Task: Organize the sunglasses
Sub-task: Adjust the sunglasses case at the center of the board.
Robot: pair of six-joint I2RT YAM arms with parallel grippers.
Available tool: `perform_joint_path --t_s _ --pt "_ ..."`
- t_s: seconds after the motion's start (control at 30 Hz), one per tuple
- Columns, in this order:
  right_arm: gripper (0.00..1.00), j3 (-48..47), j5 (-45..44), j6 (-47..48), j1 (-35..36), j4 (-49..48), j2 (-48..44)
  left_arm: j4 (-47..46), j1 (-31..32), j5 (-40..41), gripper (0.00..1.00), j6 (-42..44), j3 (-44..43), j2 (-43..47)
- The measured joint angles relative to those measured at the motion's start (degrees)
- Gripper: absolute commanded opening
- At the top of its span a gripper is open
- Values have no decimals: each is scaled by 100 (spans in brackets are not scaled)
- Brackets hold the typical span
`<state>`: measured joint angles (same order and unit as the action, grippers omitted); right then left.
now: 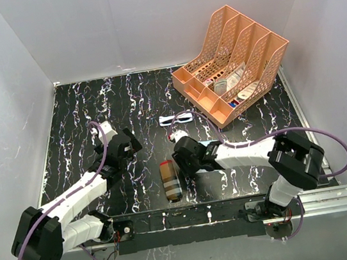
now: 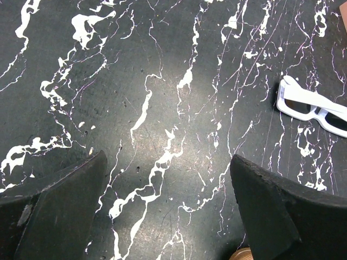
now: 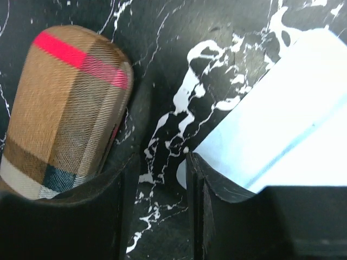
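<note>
Finds the sunglasses (image 1: 176,119) (image 2: 312,108) flat on the surface (image 1: 93,109), just near-left of the orange organizer (image 1: 229,64), apart from both grippers. Shows the right gripper (image 1: 180,152) (image 3: 161,206) nearer, jaws partly apart over bare surface, between plaid case (image 1: 170,179) (image 3: 65,108) and light blue cloth (image 3: 282,130). Shows the left gripper (image 1: 125,143) (image 2: 168,216) farther left, spread wide, holding nothing.

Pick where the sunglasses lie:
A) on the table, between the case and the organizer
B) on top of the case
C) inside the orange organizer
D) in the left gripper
A: the sunglasses lie flat on the table, beyond the case and just short of the organizer, with nothing holding them.
</note>
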<state>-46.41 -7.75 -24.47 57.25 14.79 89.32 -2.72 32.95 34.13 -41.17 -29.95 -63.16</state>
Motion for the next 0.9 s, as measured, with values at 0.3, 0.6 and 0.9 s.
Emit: perform_joint_path --t_s 0.3,0.6,0.9 --pt "38 -640 179 310 -144 0 575 24 0 2 95 0 2 2" --pt "43 -1003 -52 431 -144 503 498 20 0 39 96 -66 44 109" --pt "61 -1602 -127 503 -116 1294 -9 118 -17 428 98 -584 470 483"
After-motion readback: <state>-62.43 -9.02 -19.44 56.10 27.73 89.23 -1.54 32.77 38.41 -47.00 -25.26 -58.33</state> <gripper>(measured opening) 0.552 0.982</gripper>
